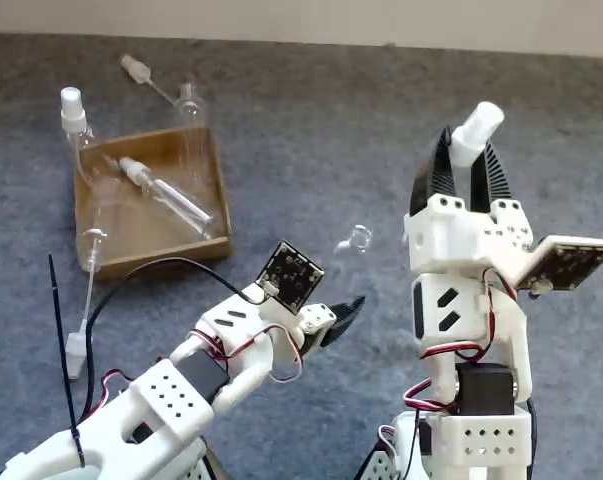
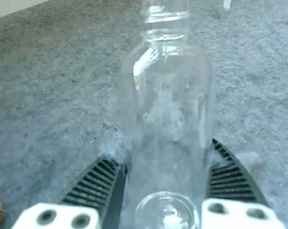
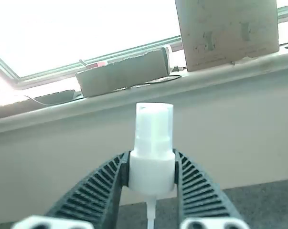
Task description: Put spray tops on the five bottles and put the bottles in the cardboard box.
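two robot arms sit side by side at a grey, carpet-like tabletop point(image 1: 301, 140). the left tool point(image 1: 347, 306) is closed around a clear bottle point(image 2: 165, 105), with its ribbed black fingers pressed against either side of the body. the bottle's open neck points away from the arm. the right tool point(image 1: 465, 148) is held roughly level, well apart from that bottle. it grips a white spray top point(image 3: 154, 152) by the collar, with the nozzle head above the fingers and the thin tube hanging below.

the cardboard box point(image 1: 156, 257) sits on the left side of the tabletop. inside it, a capped bottle point(image 1: 166, 195) lies on its side. a standing bottle point(image 1: 74, 112) with a white top is at the box's far left corner; whether it is inside or just outside is unclear. an uncapped bottle point(image 1: 189, 105) is just beyond the box's far wall, with a loose spray top point(image 1: 136, 70) near it. a second loose top point(image 1: 77, 352) lies near the box's near left corner.
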### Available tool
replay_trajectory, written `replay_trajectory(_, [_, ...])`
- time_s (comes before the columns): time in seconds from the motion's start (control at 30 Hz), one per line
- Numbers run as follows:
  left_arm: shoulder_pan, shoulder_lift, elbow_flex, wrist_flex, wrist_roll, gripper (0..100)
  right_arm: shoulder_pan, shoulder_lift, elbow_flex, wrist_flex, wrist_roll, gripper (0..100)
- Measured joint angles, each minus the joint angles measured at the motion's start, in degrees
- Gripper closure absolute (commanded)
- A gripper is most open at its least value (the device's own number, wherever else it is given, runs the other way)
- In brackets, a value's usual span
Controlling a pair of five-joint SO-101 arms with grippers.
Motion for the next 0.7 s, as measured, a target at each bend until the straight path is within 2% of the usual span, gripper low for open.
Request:
replay_trajectory(0.17, [1.1, 0.0, 0.0, 0.0, 3.3, 92, -0.1, 0.0, 0.0, -1.4, -0.1, 89.3])
replay_trajectory(0.27, [3.8, 0.0, 0.0, 0.0, 4.9, 92, -0.1, 0.0, 0.0, -1.4, -3.6, 89.3])
replay_trajectory(0.37, [5.6, 0.0, 0.0, 0.0, 5.4, 92, -0.1, 0.0, 0.0, -1.4, -6.8, 89.3])
replay_trajectory(0.7, [7.6, 0.0, 0.0, 0.0, 5.6, 92, -0.1, 0.0, 0.0, -1.4, -7.7, 89.3])
